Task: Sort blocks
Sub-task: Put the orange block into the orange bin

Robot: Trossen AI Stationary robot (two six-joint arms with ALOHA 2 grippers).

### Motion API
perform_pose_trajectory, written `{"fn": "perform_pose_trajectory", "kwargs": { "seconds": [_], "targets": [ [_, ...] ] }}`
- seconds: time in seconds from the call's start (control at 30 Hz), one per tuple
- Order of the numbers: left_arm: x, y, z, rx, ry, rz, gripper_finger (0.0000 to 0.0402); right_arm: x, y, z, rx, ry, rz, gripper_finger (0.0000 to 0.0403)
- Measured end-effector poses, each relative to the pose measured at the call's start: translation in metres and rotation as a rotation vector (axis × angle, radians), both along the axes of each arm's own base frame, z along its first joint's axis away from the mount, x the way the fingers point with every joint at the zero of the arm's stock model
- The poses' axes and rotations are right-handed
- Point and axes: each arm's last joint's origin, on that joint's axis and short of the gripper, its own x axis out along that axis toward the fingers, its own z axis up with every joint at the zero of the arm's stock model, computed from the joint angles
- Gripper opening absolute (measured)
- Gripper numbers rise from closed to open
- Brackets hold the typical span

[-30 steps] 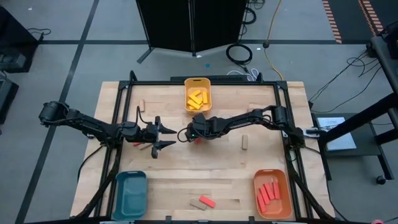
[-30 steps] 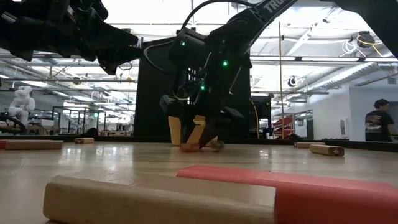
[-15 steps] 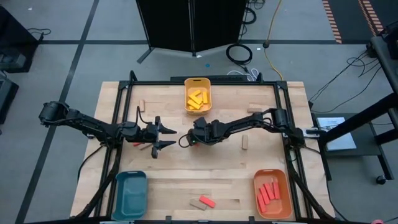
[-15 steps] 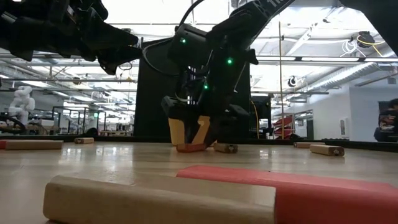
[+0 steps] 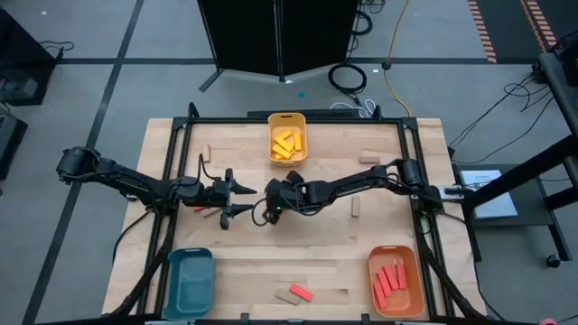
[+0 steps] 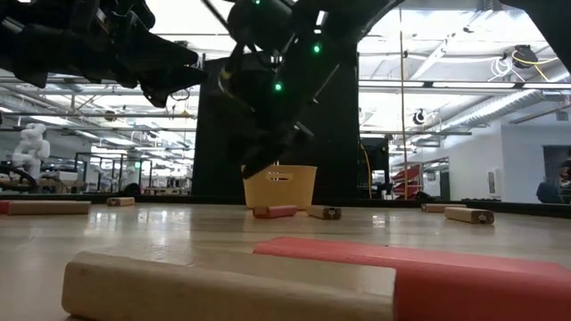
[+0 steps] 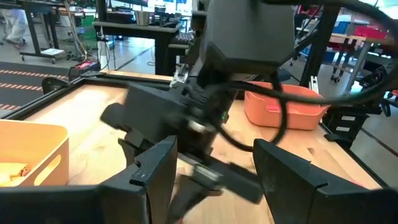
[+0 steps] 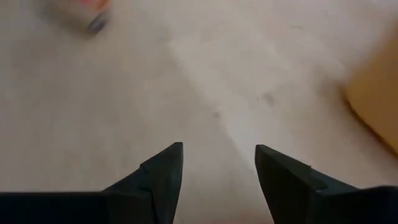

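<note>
The wooden desk (image 5: 271, 262) carries everything, with both dark arms reaching toward its middle from either side. Three trays sit on it: a yellow tray (image 5: 287, 141) at the far edge holding yellow blocks (image 5: 285, 143), a teal tray (image 5: 189, 279) at the near left corner, and an orange tray (image 5: 395, 281) at the near right corner holding red blocks (image 5: 390, 279).

The right tool (image 5: 268, 212) hangs above the bare middle of the desk; its two fingers (image 8: 163, 174) stand apart with only wood showing between them, so it is open and holds nothing. The left tool (image 5: 237, 199) hovers just beside it, fingers (image 7: 157, 175) likewise spread and empty, facing the right arm.

Loose blocks lie scattered: a red block (image 5: 300, 292) touching a tan block (image 5: 284, 297) near the front edge, a tan block (image 5: 356, 208) right of centre, another at (image 5: 368, 159), and one at (image 5: 206, 151) by the far left. In the low view a small red block (image 6: 275, 211) and a tan one (image 6: 325, 212) lie on the desk in front of the yellow tray.
</note>
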Motion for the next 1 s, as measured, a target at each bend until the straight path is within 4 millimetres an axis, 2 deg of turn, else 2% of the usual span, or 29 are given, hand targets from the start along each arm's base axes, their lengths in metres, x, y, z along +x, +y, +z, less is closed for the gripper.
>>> {"fn": "perform_pose_trajectory", "kwargs": {
  "seconds": [0.27,0.4,0.57,0.73,0.83,1.0],
  "targets": [
    [0.0,0.0,0.0,-0.009,0.001,0.0,0.0207,-0.001,0.001,0.019,-0.398,0.363,0.653,0.0187],
    [0.0,0.0,-0.001,-0.015,0.01,0.001,0.0207,-0.001,0.001,0.024,-0.547,0.459,0.874,0.0187],
    [-0.003,0.003,-0.009,0.0,0.104,0.039,0.0207,-0.004,0.0,0.025,-0.466,0.452,1.087,0.0187],
    [-0.015,0.016,-0.01,0.011,0.188,0.248,0.0207,-0.012,-0.011,0.022,-0.422,0.521,1.219,0.0187],
    [-0.021,0.022,-0.002,0.012,0.146,0.334,0.0207,-0.013,-0.018,0.022,-0.436,0.524,1.256,0.0187],
    [-0.027,0.024,0.014,0.028,0.027,0.344,0.0207,-0.012,-0.031,0.022,-0.442,0.508,1.302,0.0187]
  ]
}}
